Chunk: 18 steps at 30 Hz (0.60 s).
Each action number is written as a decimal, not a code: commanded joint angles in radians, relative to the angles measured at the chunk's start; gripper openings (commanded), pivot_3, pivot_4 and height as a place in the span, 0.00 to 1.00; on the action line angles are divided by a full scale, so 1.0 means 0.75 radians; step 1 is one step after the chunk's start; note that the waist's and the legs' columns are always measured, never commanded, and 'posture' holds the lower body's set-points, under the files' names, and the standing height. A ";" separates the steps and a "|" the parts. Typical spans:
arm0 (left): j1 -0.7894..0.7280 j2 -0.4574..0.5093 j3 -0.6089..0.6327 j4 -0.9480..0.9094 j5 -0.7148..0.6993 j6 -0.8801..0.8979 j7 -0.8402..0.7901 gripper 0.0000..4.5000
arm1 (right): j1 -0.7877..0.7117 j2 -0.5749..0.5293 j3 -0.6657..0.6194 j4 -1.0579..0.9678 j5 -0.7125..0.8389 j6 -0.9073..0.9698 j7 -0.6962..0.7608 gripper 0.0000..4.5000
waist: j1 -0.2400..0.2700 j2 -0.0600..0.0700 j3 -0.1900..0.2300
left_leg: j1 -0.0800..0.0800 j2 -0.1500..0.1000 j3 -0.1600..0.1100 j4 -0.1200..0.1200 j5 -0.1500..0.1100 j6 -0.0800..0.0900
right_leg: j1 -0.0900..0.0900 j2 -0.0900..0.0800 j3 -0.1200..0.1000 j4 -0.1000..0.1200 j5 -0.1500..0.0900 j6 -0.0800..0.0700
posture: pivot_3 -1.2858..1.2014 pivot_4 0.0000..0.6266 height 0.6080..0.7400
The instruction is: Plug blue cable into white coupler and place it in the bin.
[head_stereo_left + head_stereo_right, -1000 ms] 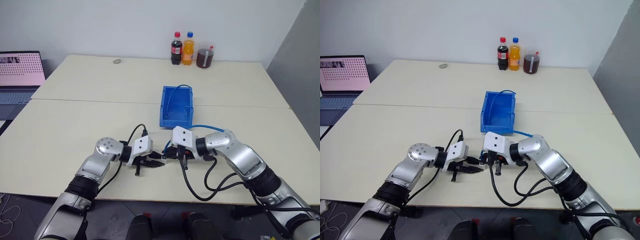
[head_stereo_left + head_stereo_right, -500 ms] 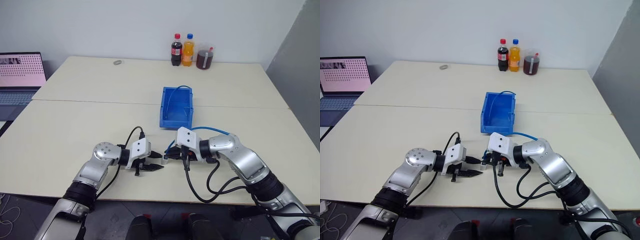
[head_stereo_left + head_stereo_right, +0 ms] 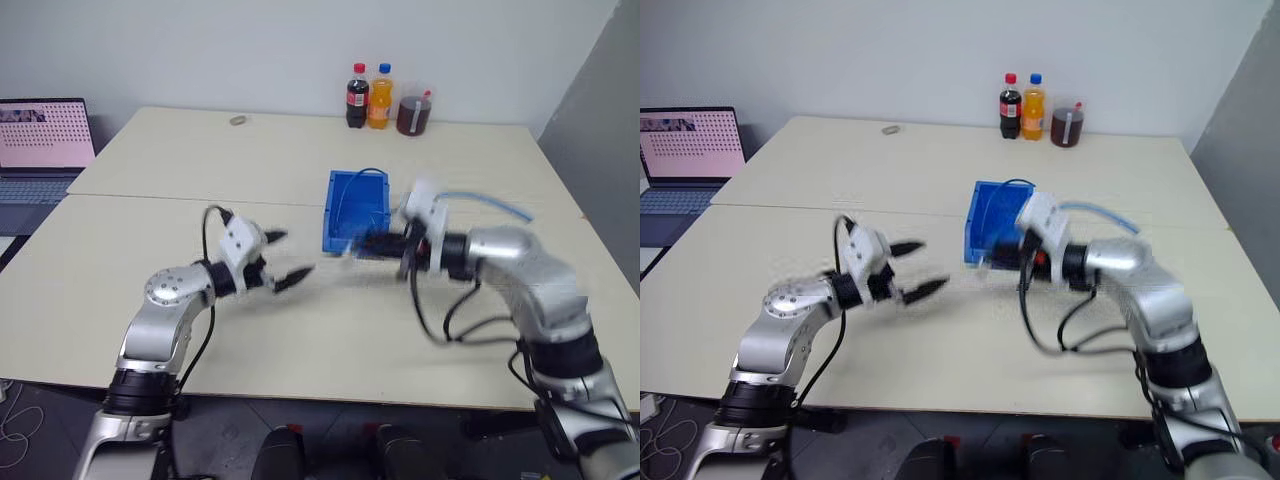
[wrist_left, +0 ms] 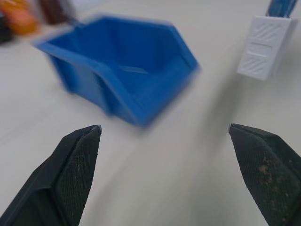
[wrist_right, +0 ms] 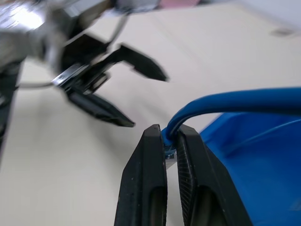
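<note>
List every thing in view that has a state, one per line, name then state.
left hand: fingers spread wide, empty, raised off the table.
right hand: shut on the blue cable, raised by the bin.
blue cable: pinched near its end, arching back over the right arm.
bin: upright on the table, another blue cable inside.
two bottles: upright, capped.
cup: upright, dark drink inside.
laptop: open, screen on.

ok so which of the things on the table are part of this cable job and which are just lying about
Part of the job:
- blue cable, pinched between the right gripper's fingers
- blue bin, with another blue cable already inside
- left gripper, open and holding nothing

Just lying about:
- two drink bottles and a cup at the far edge
- laptop
- small grey object
</note>
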State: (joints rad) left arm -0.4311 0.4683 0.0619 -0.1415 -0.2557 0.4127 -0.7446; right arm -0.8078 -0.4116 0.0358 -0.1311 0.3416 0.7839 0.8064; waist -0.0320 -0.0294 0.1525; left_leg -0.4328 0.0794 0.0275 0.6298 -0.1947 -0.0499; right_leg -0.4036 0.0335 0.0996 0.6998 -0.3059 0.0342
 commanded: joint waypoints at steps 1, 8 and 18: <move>-0.060 -0.026 0.016 -0.139 -0.043 0.181 0.130 1.00 | -0.225 0.096 -0.087 0.382 -0.015 -0.114 -0.129 0.01 | -0.010 0.000 0.000 | 0.000 0.000 0.000 0.000 0.000 0.000 | 0.000 0.000 0.001 0.000 0.000 0.000 | 0.52 0.24 1.00; -0.153 -0.043 -0.028 -0.142 -0.044 0.241 0.173 1.00 | -0.513 0.150 0.003 1.084 -0.165 -0.369 -0.069 0.09 | -0.022 0.001 0.001 | -0.001 0.000 0.002 -0.003 0.000 0.000 | -0.001 0.000 0.001 -0.003 0.004 -0.008 | 0.52 0.24 1.00; -0.160 -0.016 -0.042 -0.132 -0.046 0.246 0.162 1.00 | -0.636 -0.027 0.184 1.371 -0.373 -0.519 0.286 0.61 | -0.013 0.006 0.009 | -0.003 -0.002 0.003 -0.004 -0.001 -0.001 | -0.002 -0.002 0.001 -0.004 0.003 -0.010 | 0.52 0.24 1.00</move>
State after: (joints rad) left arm -0.5344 0.4460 0.0250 -0.2204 -0.2790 0.6058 -0.6206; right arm -1.2511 -0.4105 0.1577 0.9238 0.0829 0.4159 0.9544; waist -0.0416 -0.0253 0.1594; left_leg -0.4347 0.0783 0.0297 0.6269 -0.1952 -0.0505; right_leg -0.4051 0.0318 0.1004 0.6967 -0.3039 0.0270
